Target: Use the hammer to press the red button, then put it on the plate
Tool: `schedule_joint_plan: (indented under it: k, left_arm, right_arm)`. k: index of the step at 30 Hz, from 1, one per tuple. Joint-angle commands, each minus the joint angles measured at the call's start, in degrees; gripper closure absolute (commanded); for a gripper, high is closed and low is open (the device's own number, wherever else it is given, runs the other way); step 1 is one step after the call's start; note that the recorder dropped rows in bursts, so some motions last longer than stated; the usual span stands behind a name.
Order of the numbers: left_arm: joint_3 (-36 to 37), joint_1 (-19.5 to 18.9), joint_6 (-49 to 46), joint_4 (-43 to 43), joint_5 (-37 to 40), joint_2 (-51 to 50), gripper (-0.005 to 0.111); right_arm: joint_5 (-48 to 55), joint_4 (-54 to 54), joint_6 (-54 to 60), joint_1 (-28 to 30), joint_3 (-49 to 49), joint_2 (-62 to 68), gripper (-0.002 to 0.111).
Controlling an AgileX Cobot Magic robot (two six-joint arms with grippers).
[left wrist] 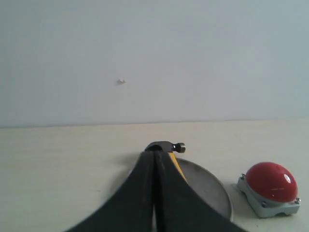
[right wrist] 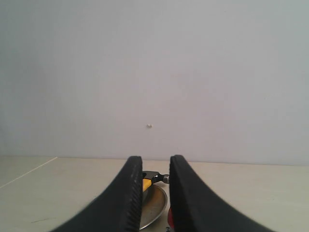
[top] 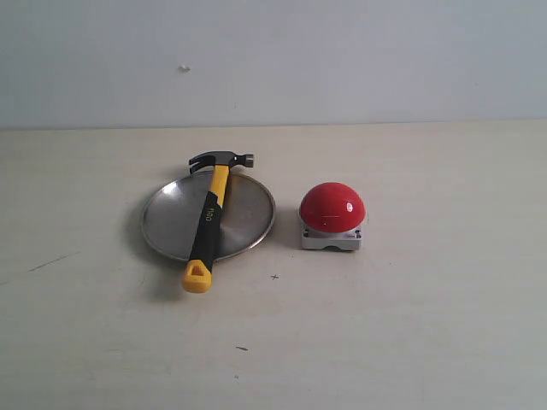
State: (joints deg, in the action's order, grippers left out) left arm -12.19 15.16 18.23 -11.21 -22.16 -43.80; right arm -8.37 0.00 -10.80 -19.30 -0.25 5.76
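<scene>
Yellow-and-black hammer (top: pixel 209 220) — dark claw head

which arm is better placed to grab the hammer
Left, probably: the hammer lies across the plate on that arm's side, right ahead of the left gripper, whose jaws are shut and must open first.

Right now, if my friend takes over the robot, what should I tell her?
Left gripper: jaws shut, holding nothing.
Right gripper: jaws a little apart, holding nothing.
Neither arm shows in the exterior view.
The hammer lies across the plate, its head past the far rim and its yellow looped end sticking out over the near rim.
The red button stands to the right of the plate, not touching it.
Done: the hammer is on the plate.
Left: the pictures cannot show whether the button was pressed. If it was not, probably pick up the hammer, press, and put it back.
</scene>
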Motion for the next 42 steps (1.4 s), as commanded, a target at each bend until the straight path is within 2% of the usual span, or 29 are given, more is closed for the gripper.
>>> schedule_joint_plan:
  k: [1, 7, 9, 11, 14, 22, 29, 42]
  left_arm:
    - [5.51, -4.03, 0.04, 1.67, 0.18, 9.56, 0.107]
    - [12.19, -6.37, 1.00, 1.67, 0.53, 16.24, 0.107]
    - [12.19, -7.06, 0.85, 1.56, 1.18, 17.68, 0.107]
    - [12.19, -7.54, 0.16, 1.29, 10.35, 19.95, 0.107]
    - [12.19, -7.91, -0.58, 1.29, 15.48, 22.50, 0.107]
    - [12.19, -8.04, -1.60, 1.18, 20.07, 31.82, 0.107]
    - [12.19, -8.04, -1.72, 1.18, 28.13, 37.59, 0.107]
    - [12.19, -8.04, -1.72, 1.18, 29.94, 37.84, 0.107]
  right_arm:
    - [0.08, 0.00, 0.19, -0.02, 0.25, -0.44, 0.087]
    - [0.08, 0.00, 0.19, -0.02, 0.25, -0.44, 0.087]
    - [0.08, 0.00, 0.19, -0.02, 0.25, -0.44, 0.087]
    - [0.08, 0.00, 0.19, -0.02, 0.25, -0.44, 0.087]
    - [0.08, 0.00, 0.19, -0.02, 0.25, -0.44, 0.087]
    - [0.08, 0.00, 0.19, -0.02, 0.25, -0.44, 0.087]
    - [0.08, 0.00, 0.19, -0.02, 0.25, -0.44, 0.087]
    - [-0.29, 0.00, 0.19, -0.02, 0.25, -0.44, 0.087]
